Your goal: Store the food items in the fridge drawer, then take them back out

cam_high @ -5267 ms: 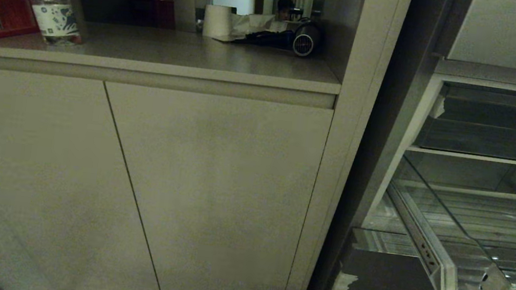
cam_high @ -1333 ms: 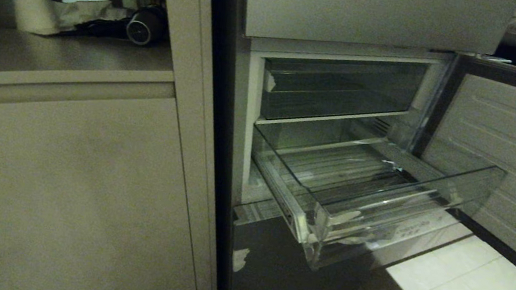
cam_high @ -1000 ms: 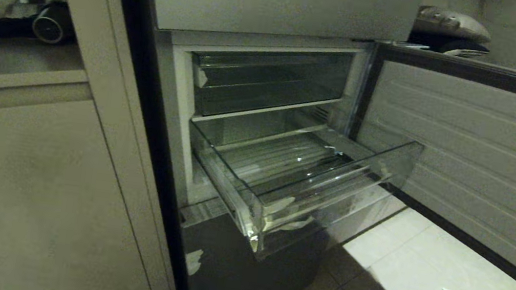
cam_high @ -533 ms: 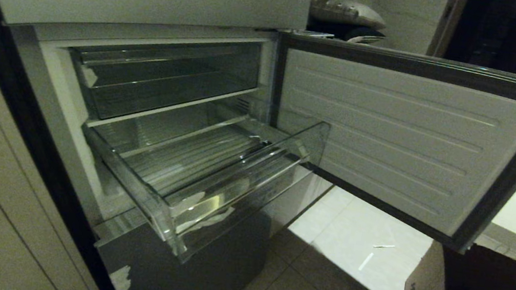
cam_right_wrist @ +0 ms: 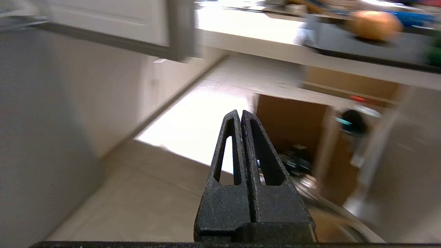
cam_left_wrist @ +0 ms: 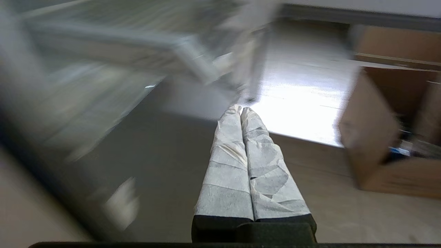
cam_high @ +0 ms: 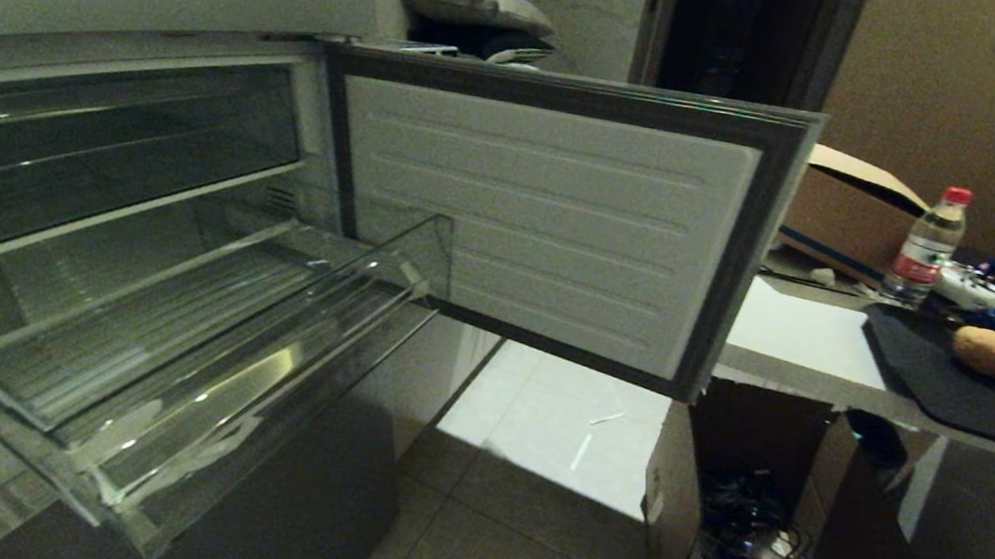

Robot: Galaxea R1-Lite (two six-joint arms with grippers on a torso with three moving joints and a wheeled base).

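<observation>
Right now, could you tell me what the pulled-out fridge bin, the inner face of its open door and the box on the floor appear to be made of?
The bin looks like clear glossy plastic: see-through, with bright glints along its edges. The door's inner face seems to be white matte moulded plastic, with shallow horizontal ribs. The box looks like plain brown cardboard, flaps open.

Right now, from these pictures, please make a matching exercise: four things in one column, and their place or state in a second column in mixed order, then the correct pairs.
Things:
1. potato
2. clear bin
3. water bottle
4. cardboard box

Place or state:
A. on the floor under the counter edge, open on top, with dark cables inside
B. pulled out of the fridge, nothing in it
C. lying on the black mat on the counter
D. standing upright on the counter, red cap on

Pairs: 1-C, 2-B, 3-D, 4-A
</observation>
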